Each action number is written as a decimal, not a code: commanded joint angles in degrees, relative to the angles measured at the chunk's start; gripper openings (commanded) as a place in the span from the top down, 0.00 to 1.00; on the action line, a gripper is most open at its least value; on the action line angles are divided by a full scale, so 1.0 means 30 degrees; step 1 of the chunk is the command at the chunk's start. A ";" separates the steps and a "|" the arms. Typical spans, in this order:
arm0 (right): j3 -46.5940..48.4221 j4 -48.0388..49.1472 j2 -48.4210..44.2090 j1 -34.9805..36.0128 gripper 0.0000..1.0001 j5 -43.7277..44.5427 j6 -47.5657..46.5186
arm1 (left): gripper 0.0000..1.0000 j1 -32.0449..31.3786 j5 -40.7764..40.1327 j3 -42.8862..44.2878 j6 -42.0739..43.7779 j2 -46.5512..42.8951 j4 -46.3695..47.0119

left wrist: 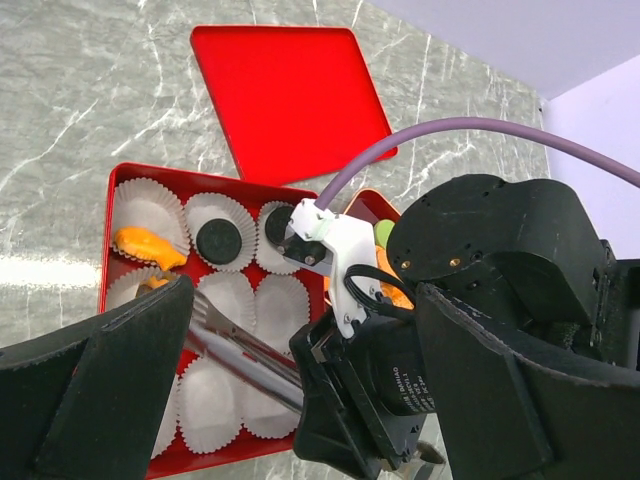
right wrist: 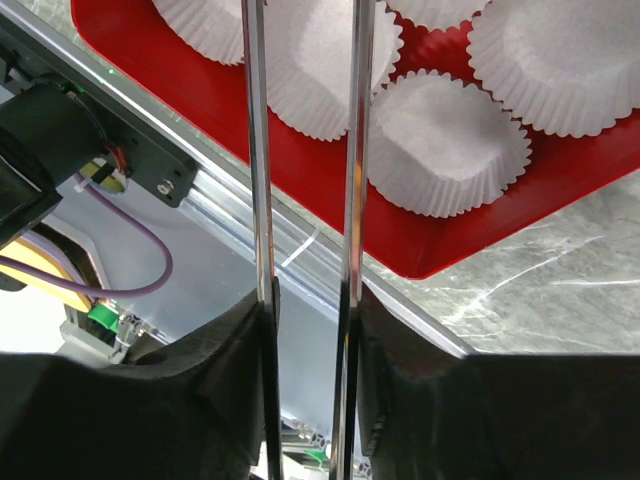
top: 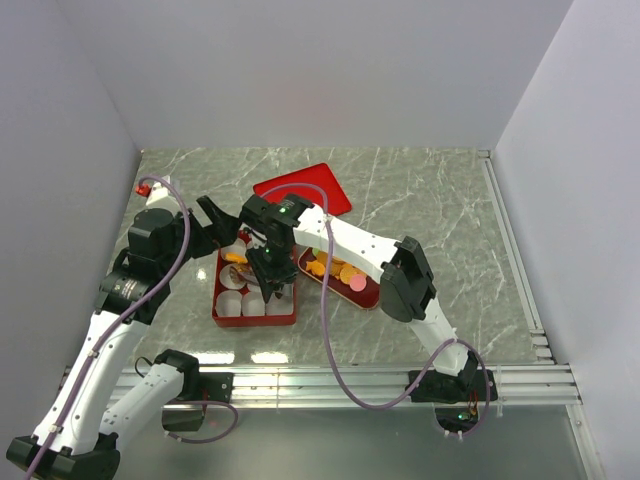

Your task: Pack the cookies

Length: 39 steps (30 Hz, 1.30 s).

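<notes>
The cookies (top: 338,270), orange, green and pink discs, lie in a red dish (top: 372,298) right of the red box (top: 254,320). The box (left wrist: 110,232) holds white paper cups (right wrist: 440,145); an orange cookie (left wrist: 145,243) and a black cookie (left wrist: 217,240) sit in back-row cups. My right gripper (top: 268,272) hangs over the box, partly open around metal tongs (right wrist: 355,150), whose two arms stand apart over the front cups (left wrist: 240,352). The tong tips are at the middle-left cup, by an orange cookie. My left gripper (top: 215,222) stands open at the box's back left corner, holding nothing.
A flat red lid (top: 305,188) lies behind the box on the marble table. The right arm's wrist (left wrist: 470,260) fills part of the space between my left fingers (left wrist: 110,390). An aluminium rail (top: 340,385) runs along the near edge.
</notes>
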 commanded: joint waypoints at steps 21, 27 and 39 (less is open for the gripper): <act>0.1296 -0.1938 -0.3697 -0.0282 0.53 0.2572 -0.0150 | 0.01 -0.0129 0.1319 0.0534 -0.0134 0.0536 0.1683; -0.3881 -0.1325 -0.7648 -0.1218 0.53 0.3948 -0.0062 | 0.01 -0.0129 0.1406 0.0563 -0.0105 0.0624 0.1712; -1.2386 0.0405 -1.2872 -0.4852 0.52 0.4478 -0.0208 | 0.01 -0.0129 0.1992 0.0124 -0.0368 0.0829 0.2269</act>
